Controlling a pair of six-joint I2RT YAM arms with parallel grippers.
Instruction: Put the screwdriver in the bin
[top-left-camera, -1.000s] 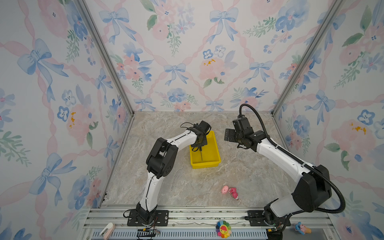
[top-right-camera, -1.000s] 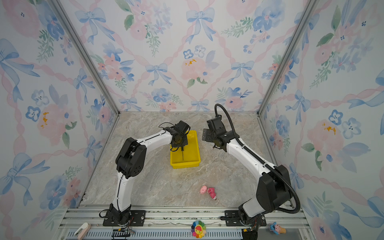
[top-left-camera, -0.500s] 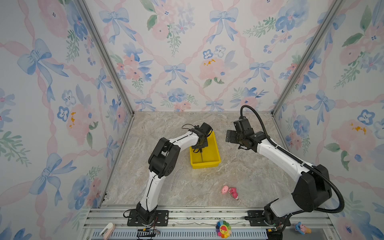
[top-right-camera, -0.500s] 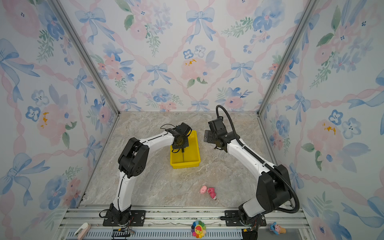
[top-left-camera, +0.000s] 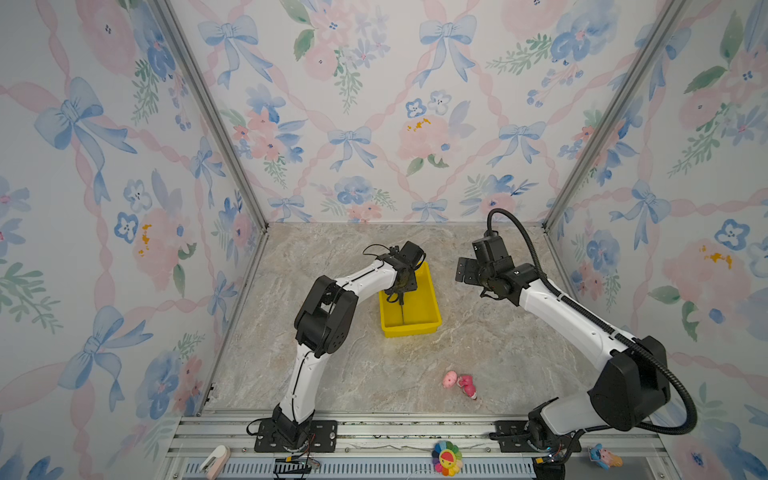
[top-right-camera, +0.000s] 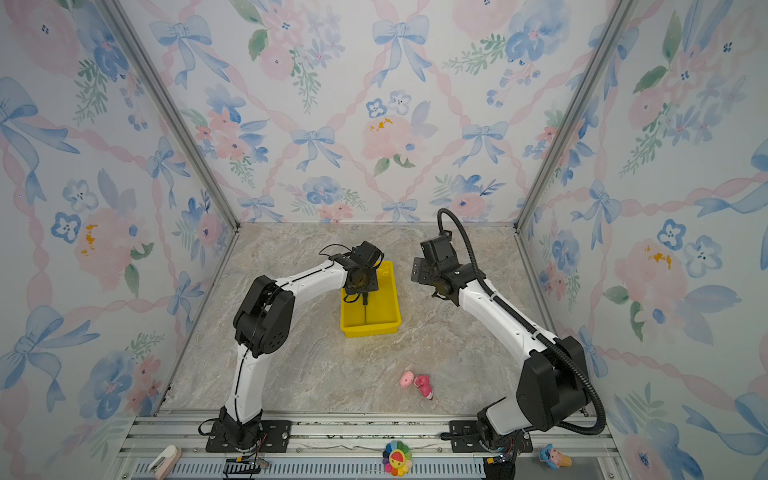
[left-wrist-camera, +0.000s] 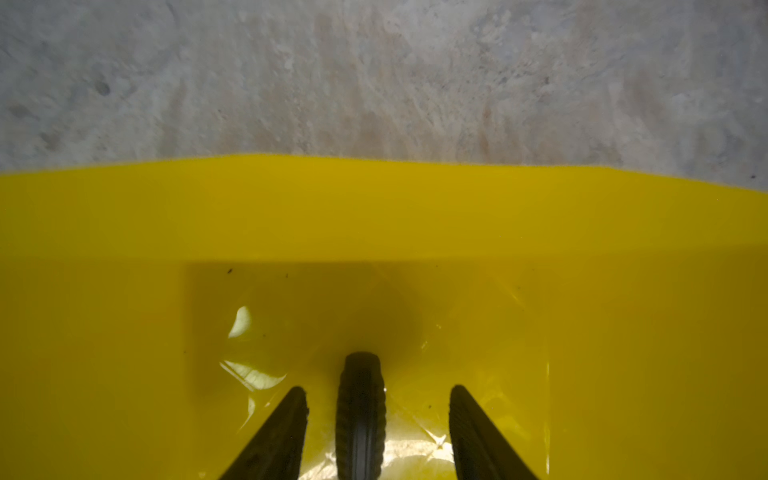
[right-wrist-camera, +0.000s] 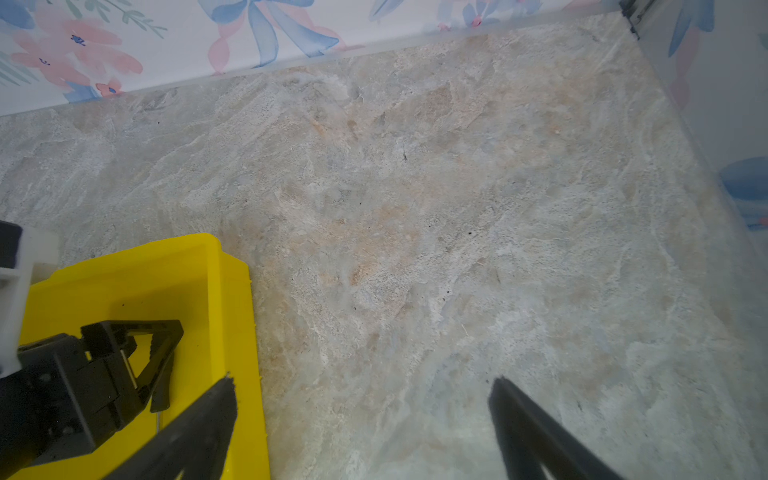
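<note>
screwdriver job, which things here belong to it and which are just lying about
For the job: screwdriver, yellow bin, left gripper.

Just lying about: pink toy; flower toy, white object and small blue toy on the front rail.

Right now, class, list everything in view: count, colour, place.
bin: 1, yellow, mid table
screwdriver: 1, black and grey, inside the bin
toy: 1, pink, table front
flower: 1, rainbow, front rail
figure: 1, blue and pink, rail's right end
clip: 1, white and pink, rail's left end
table: 1, beige marble, cell floor
left gripper: 1, black, open, either side of the screwdriver
right gripper: 1, black, open, above bare table beside the bin
</note>
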